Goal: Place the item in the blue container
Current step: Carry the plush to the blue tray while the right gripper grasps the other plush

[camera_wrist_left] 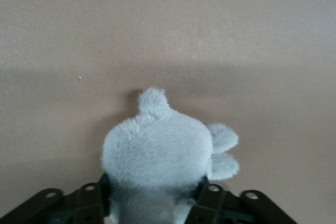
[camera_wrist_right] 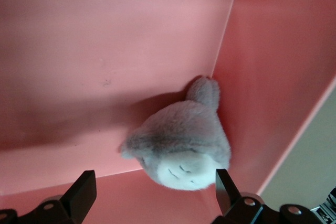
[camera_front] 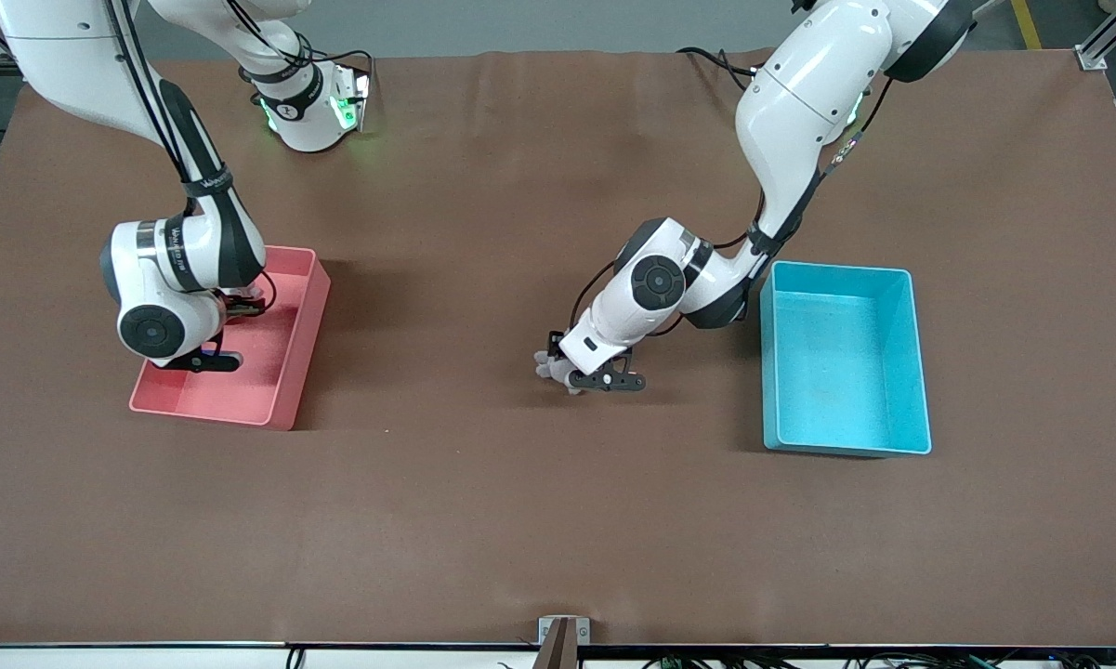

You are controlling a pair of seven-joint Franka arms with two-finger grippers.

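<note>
- Left gripper (camera_front: pixel 569 375), low at mid-table, is closing its jaws around a pale grey fluffy plush toy (camera_wrist_left: pixel 157 153); only the left wrist view shows this clearly.
- Right gripper (camera_wrist_right: pixel 155 195) hangs wide open over a second grey plush (camera_wrist_right: pixel 181 145) in the pink plastic bin (camera_front: pixel 293 358).
- The bright cyan-blue rectangular plastic bin (camera_front: pixel 920 372) sits toward the left arm's end, well apart from that toy.

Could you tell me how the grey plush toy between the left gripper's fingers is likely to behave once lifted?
The grey plush toy looks fluffy, so it probably squashes in the left gripper. It seems light for its bulk. The rounded body might wobble, though fur rarely slips.
</note>
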